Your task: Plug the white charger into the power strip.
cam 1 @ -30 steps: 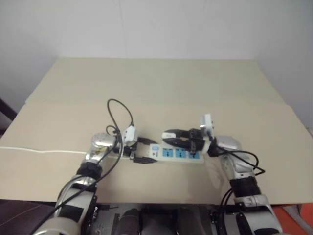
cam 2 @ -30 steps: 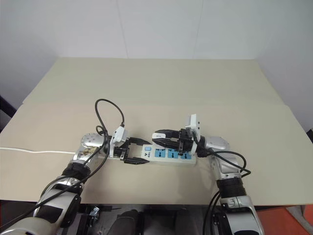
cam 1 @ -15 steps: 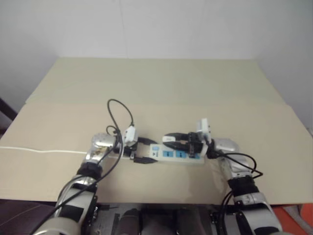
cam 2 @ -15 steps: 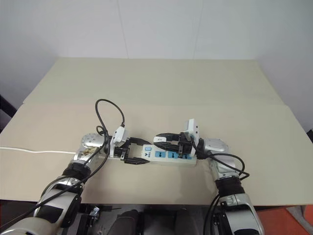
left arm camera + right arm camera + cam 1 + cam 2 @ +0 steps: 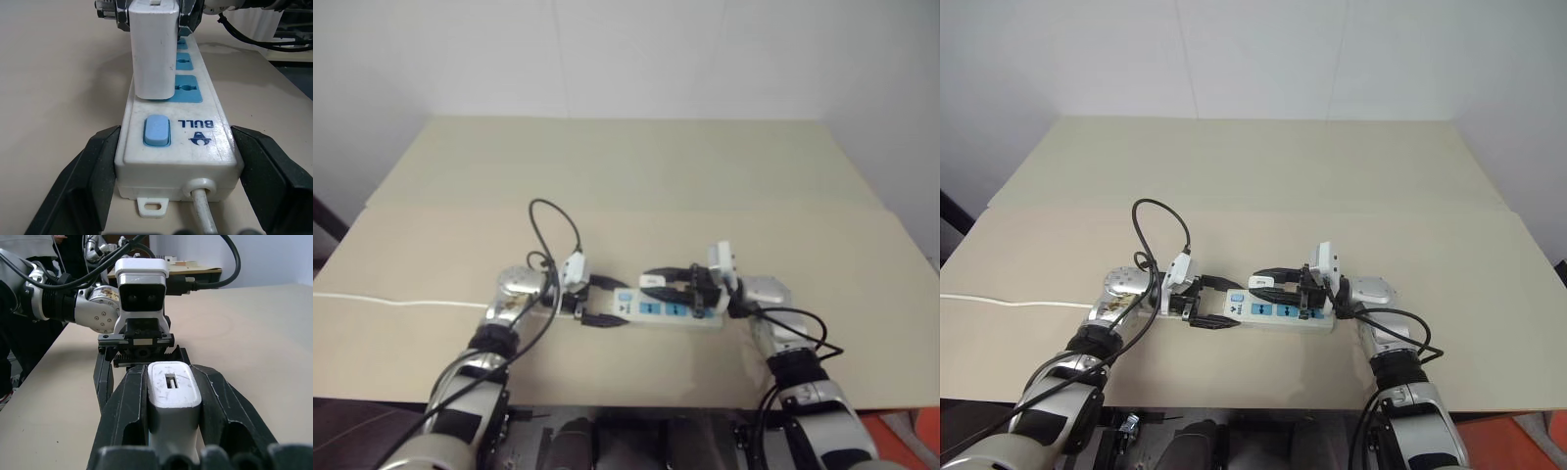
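The strip (image 5: 174, 142) lies on the table (image 5: 1253, 176), its switch end clamped between the left end effector's (image 5: 173, 191) two fingers. The left wrist view shows the charger (image 5: 152, 49) standing upright on the first socket, which the head views leave unclear. The right end effector (image 5: 171, 406) grips the charger from both sides, level over the strip.

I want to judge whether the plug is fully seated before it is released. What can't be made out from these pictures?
- The prongs of the white charger: hidden under its own body, left wrist view.
- Its seating depth on the power strip: too small in the eye views.
- The strip's far end: behind the right gripper, left wrist view.
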Controlling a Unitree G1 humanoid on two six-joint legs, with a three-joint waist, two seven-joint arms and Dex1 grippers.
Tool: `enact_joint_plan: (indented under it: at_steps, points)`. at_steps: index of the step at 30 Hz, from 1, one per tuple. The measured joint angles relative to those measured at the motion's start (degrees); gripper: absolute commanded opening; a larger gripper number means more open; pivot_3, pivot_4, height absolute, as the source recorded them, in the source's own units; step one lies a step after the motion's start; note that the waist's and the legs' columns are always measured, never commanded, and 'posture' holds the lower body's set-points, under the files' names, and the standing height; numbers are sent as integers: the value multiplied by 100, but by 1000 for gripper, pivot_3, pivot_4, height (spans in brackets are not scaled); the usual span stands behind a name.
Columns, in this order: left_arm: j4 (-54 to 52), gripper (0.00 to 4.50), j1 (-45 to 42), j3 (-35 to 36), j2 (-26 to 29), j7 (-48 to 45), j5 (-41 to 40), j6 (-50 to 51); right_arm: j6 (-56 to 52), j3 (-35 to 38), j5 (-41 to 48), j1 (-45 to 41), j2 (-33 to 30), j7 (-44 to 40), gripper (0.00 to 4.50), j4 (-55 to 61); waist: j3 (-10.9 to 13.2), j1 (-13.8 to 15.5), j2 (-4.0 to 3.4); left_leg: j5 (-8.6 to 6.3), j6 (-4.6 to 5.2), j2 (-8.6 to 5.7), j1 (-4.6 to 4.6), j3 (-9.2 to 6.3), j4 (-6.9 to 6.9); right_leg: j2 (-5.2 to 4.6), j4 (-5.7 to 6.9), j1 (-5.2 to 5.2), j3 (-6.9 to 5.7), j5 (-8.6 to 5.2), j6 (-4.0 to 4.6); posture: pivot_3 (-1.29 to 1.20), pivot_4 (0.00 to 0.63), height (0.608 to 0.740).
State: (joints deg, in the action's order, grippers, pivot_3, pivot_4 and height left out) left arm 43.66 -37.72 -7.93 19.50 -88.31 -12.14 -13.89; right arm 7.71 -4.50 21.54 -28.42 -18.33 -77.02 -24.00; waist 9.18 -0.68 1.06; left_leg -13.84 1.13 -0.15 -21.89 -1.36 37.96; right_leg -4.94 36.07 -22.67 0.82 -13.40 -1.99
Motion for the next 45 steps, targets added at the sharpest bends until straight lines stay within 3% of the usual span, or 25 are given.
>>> enact_joint_plan:
  at_steps: [22,32,40,45]
  points:
    - [-1,3650,8,4,42,15,4,30,308,-151,-5,99,64,233,1139,-204,-3,-18,-2,-1,0,5,58,-5,-7,1,-1,44,7,-2,0,0,150,740]
    - [-1,3650,8,3,32,-1,2,20,198,-194,-113,148,-100,232,4406,-135,-4,-7,-1,-1,0,4,55,-4,-7,1,-4,45,6,-2,-1,0,150,740]
    - [-10,3650,9,13,33,-11,-38,65,490,-140,-123,302,-177,293,4483,-6,-4,-5,0,-1,0,4,54,-5,-8,1,-5,44,6,-2,-1,0,150,740]
    - [-850,3650,170,364,351,-73,-613,766,244,-5,-93,685,-744,371,4483,619,-2,-15,0,-1,0,7,38,-12,-8,2,-5,30,6,-2,-1,0,150,740]
